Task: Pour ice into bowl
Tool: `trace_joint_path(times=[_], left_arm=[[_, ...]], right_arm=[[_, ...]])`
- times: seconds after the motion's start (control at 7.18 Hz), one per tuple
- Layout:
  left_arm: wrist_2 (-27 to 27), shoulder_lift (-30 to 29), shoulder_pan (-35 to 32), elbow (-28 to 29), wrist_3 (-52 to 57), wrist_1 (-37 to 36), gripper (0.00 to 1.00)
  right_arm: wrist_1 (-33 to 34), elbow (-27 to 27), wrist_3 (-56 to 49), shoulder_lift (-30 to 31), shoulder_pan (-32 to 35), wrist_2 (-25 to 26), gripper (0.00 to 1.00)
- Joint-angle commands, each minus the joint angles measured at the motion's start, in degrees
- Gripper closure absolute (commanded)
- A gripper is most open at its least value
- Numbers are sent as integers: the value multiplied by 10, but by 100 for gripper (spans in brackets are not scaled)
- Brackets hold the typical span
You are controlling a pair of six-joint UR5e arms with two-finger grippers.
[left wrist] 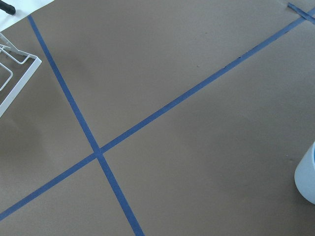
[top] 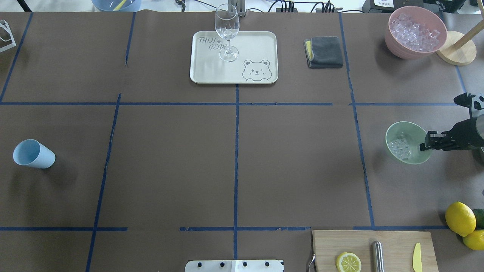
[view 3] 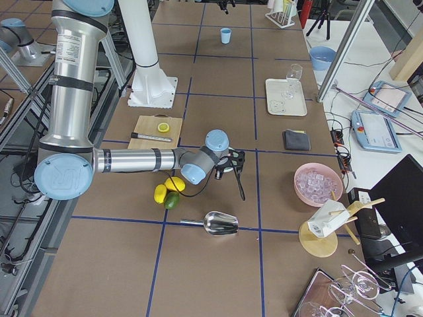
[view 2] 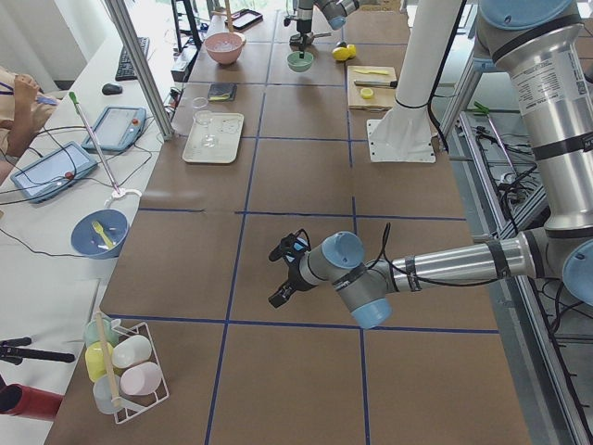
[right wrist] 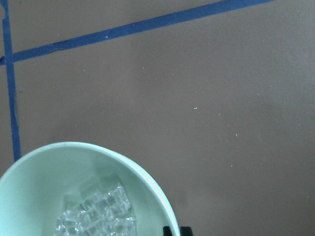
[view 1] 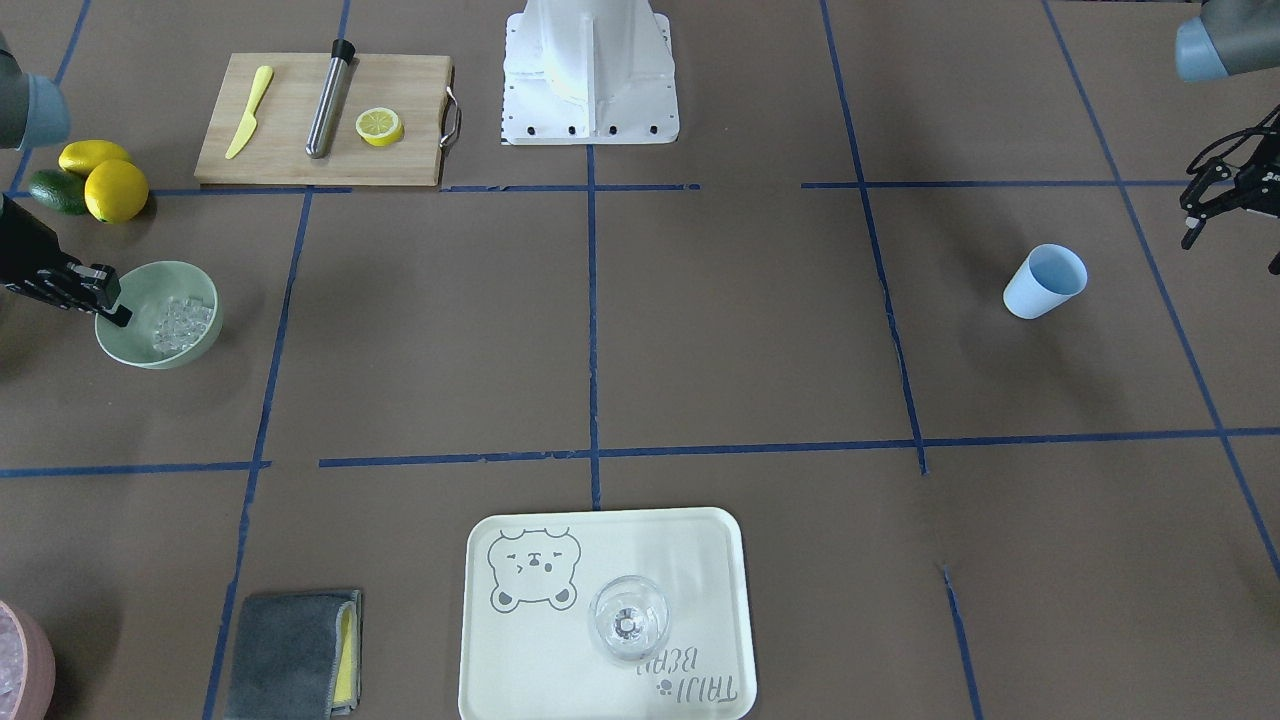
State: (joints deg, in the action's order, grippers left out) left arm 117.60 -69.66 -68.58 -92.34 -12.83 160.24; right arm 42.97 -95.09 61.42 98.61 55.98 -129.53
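Clear glassy ice cubes (top: 400, 148) sit in the round matte mint-green bowl (top: 406, 130), overhead view's centre right; loose, slippery, light; right gripper (top: 424, 145) pinches the stiff rim, seemingly a sound hold; left gripper (view 1: 1228, 215) gapes wide.

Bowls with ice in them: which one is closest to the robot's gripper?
The mint-green bowl, with a small heap of ice: the right gripper is at its rim. The pink bowl holds more ice and stands apart from it.
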Motion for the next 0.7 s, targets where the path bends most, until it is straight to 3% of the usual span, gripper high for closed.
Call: trace_joint_path(times=[0.0, 0.42, 0.56], left_arm=[[0, 1, -1, 1, 1, 2, 0], [0, 1, 0, 2, 1, 2, 0], [-1, 1, 0, 2, 1, 2, 0]], right_arm=[[-3, 1, -1, 0, 0, -3, 100], [-3, 6, -1, -3, -3, -3, 99], [-3, 13, -3, -7, -4, -2, 93]])
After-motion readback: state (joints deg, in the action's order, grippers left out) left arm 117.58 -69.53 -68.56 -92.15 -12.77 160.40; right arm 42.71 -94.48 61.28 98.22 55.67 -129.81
